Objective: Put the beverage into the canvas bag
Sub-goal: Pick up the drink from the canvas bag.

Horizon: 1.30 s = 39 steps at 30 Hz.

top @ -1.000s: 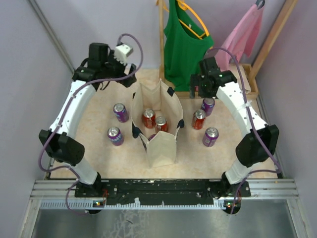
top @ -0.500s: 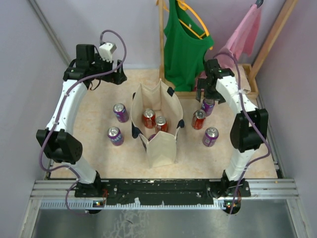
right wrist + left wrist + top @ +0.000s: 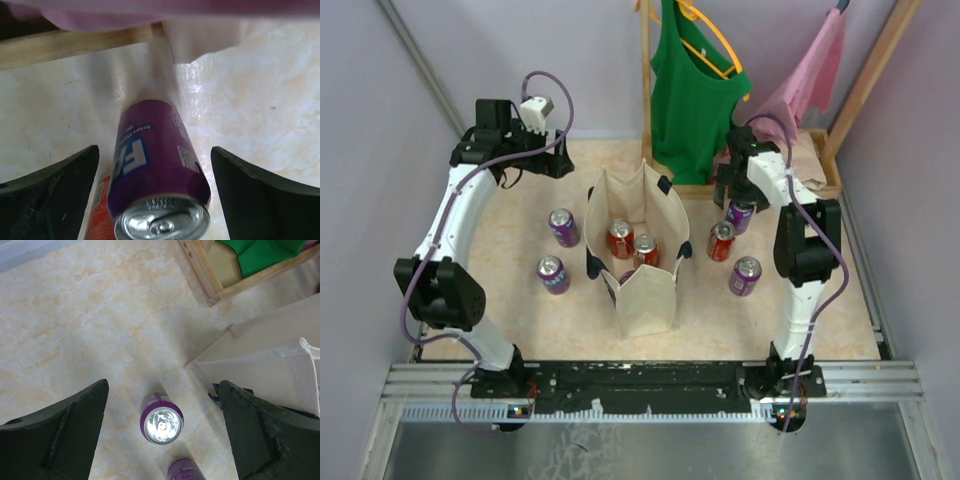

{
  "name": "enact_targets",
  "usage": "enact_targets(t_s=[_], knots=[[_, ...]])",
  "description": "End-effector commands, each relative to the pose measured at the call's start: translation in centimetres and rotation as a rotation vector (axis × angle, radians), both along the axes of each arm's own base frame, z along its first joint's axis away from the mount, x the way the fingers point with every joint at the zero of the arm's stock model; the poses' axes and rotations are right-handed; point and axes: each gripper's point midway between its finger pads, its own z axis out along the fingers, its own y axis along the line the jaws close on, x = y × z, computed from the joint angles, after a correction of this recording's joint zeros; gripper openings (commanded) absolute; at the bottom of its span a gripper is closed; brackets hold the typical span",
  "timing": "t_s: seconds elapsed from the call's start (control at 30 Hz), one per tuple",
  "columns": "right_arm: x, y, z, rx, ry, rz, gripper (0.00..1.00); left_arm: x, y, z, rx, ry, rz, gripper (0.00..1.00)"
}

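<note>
Green top [image 3: 692, 100], pink cloth [image 3: 810, 70] hang on rack [image 3: 645, 110].

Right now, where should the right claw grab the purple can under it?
Probably its round side wall, just below the rim, coming straight down. The purple can stands upright under the open right gripper, in line between its fingers. The red can stands close beside it, so that finger needs care.

Enclosed by pale lilac walls [image 3: 500, 50]; floored with marbled beige tabletop [image 3: 720, 320]; backed by a wooden rack [image 3: 645, 100] hung with a green top [image 3: 690, 100] and a pink garment [image 3: 810, 70].
</note>
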Motion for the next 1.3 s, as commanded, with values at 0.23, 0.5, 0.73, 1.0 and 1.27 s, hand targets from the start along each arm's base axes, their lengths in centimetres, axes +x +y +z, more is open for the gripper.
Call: enact_targets(t_s=[0.23,0.5,0.73,1.0,1.27], knots=[[2.7,-0.2,8.8,0.046,-0.276,-0.049,0.99,1.2,-0.4,0.5,0.010,-0.079,-0.112,0.94],[0.6,1.0,18.2,0.120,-0.477,-0.019,0.99,-2.7,-4.6,0.2,0.125,-0.077,-0.501,0.80],[-0.5,9.2,22.6,0.045,-0.487,0.322,0.99,-4.9,-6.6,0.1,0.142,-0.003,-0.625,0.74],[-2.6,17.5,26.6,0.050,-0.553,0.611,0.88,-5.1,-6.9,-2.0,0.128,0.048,-0.621,0.58],[-9.0,18.2,22.5,0.009,-0.419,0.696,0.83,-5.3,-6.8,-2.8,0.140,0.058,-0.645,0.57]])
